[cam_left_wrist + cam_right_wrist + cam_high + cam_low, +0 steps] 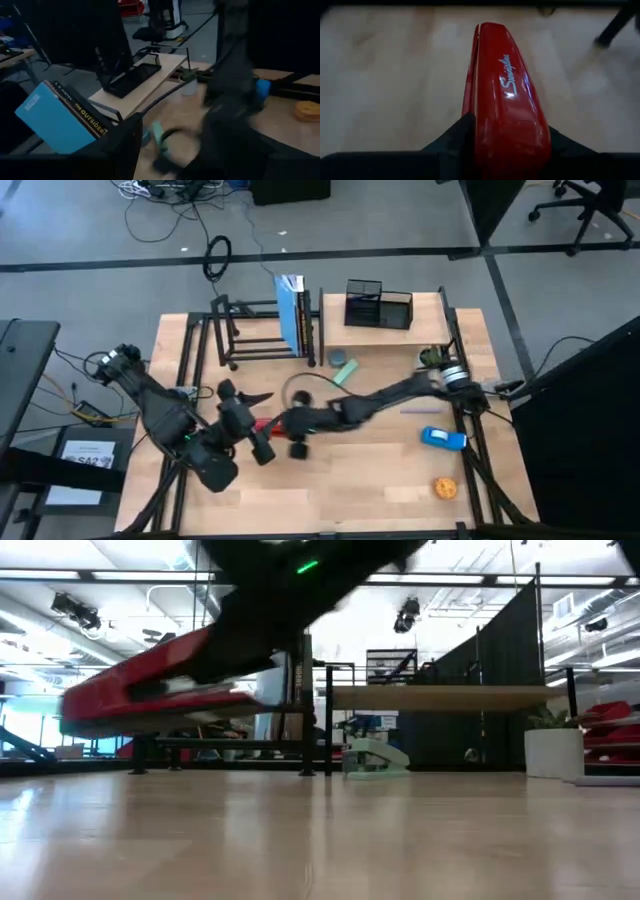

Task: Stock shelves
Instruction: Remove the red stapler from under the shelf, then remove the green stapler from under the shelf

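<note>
A red stapler [507,90] hangs above the table's middle, with my right gripper [285,425] shut on it. In the low view the stapler [150,690] floats clear of the tabletop. My left gripper [245,397] is just to the stapler's left. At the far edge stand the shelves. The black metal-tube rack [245,330] has blue books [290,315] upright at its right end. The light wood-board shelf [425,330] carries a black mesh organizer [378,305]. My right gripper pinches the stapler's rear end [485,137] between its two fingers, one on each long side. The stapler's body runs forward from the fingers toward the table's left. It is lifted clear of the table and lies close to level.
A teal object [345,370] lies in front of the shelves. A small potted plant [432,358] stands at the right, with a blue object [442,438] and an orange one [445,487] nearer the front right.
</note>
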Available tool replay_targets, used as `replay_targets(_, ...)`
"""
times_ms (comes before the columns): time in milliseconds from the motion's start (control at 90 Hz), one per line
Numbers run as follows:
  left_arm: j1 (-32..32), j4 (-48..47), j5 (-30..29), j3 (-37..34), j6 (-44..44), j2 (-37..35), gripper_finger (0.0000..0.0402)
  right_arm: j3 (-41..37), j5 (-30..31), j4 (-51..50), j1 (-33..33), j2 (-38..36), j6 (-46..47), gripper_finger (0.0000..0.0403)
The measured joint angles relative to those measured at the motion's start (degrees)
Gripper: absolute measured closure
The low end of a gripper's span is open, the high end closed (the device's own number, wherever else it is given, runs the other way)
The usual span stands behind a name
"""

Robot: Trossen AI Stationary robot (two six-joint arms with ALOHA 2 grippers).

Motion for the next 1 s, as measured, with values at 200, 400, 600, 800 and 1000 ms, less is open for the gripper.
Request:
replay_targets(200, -0.41, -1.01, 0.02, -0.21, -0.10, 0.02, 0.0188, 18.94, -7.14, 1.47, -4.24, 15.70, -5.15, 0.0306)
replay_targets(400, -0.41, -1.46, -0.44, -0.39, 0.00, 0.09, 0.0188, 35.15, -9.03, 1.97, -5.24, 28.02, -6.93, 0.0307)
replay_targets(600, -0.41, -1.49, -0.51, -0.42, -0.09, 0.10, 0.0188, 37.64, -8.99, 5.14, -5.40, 32.24, -5.08, 0.0233)
replay_targets(800, -0.43, -1.40, -0.51, -0.42, -0.69, 0.11, 0.0188, 37.65, -10.23, -6.36, -4.96, 29.59, -5.60, 0.0125)
replay_targets(1000, -0.42, -1.52, -0.48, -0.42, -0.72, 0.11, 0.0188, 37.60, -10.47, -25.84, -4.94, 20.87, -12.38, 0.0090)
